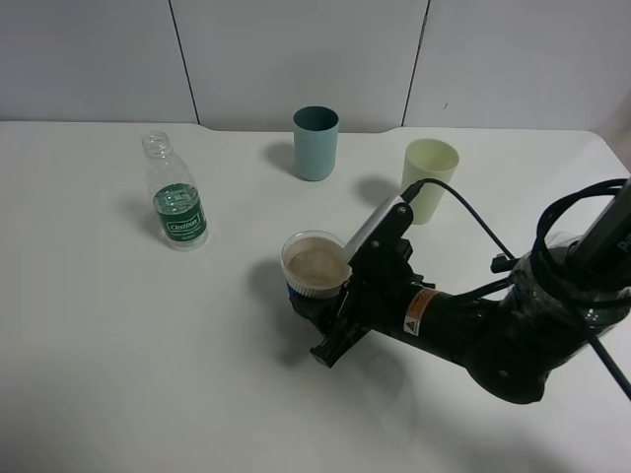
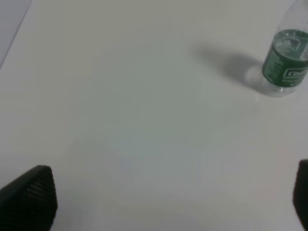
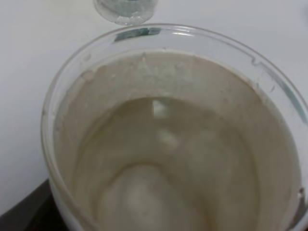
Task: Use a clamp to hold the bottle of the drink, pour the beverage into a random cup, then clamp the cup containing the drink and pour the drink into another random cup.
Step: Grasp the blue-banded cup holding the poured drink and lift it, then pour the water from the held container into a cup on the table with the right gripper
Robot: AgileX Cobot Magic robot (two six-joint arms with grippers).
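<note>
The cup containing the drink (image 1: 314,264), short with a blue sleeve and cream inside, stands upright mid-table. My right gripper (image 1: 335,296), the clamp, is shut on it from the near right, black jaws against its side. The right wrist view looks straight into this cup (image 3: 168,144), where the clear beverage (image 3: 163,159) lies at the bottom. The bottle (image 1: 177,197), uncapped and green-labelled, stands upright at the left, apart from both grippers. It shows beyond the cup (image 3: 126,9) and at the edge of the left wrist view (image 2: 286,62). My left gripper (image 2: 166,195) is open over bare table. The pale yellow-green cup (image 1: 430,177) stands behind the right arm.
A teal straight-sided cup (image 1: 315,143) stands at the back centre. The right arm's black body and cable (image 1: 513,325) stretch over the table's right side. A white wall runs behind the table's far edge.
</note>
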